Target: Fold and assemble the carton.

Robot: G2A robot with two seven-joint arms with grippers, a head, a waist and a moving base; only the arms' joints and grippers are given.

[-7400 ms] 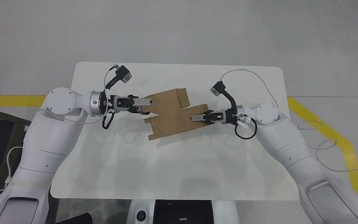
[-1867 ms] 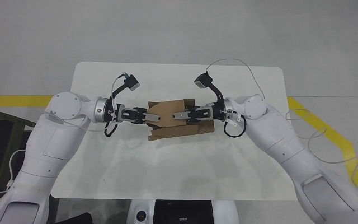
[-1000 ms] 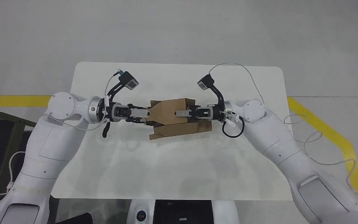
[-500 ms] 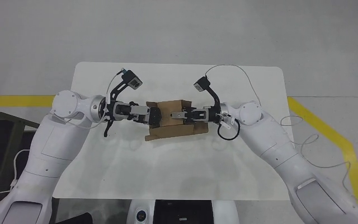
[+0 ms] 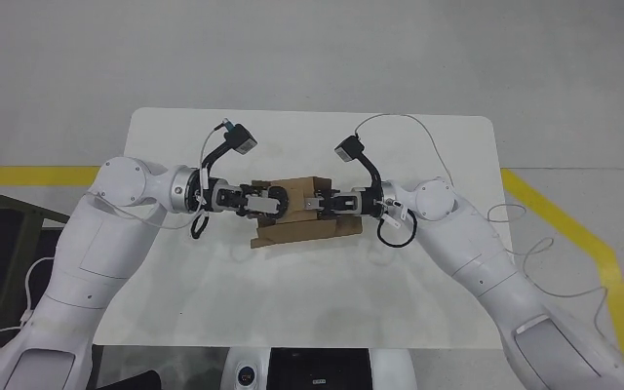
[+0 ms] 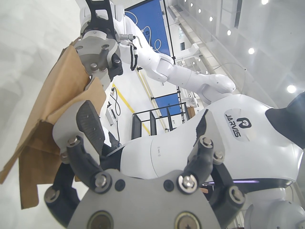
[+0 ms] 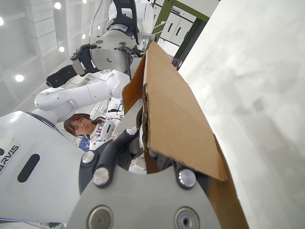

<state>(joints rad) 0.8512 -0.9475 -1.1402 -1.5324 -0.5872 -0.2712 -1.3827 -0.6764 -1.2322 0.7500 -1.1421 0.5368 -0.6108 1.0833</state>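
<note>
Overhead, the brown corrugated carton [image 5: 292, 210] sits half-folded at the middle of the white table [image 5: 429, 283], between both arms. From the left wrist, the left gripper [image 6: 143, 117] stands spread wide, one rubber-padded finger against a flap. From the right wrist, the right gripper [image 7: 147, 141] is clamped on a flat panel's raw edge.

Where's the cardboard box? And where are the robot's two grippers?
carton [image 5: 295, 187], top view, on its brown top panel.
left gripper [image 5: 272, 202], top view, between its fingertips, at the carton's end.
right gripper [image 5: 316, 203], top view, between its fingertips, at the carton's other end.
</note>
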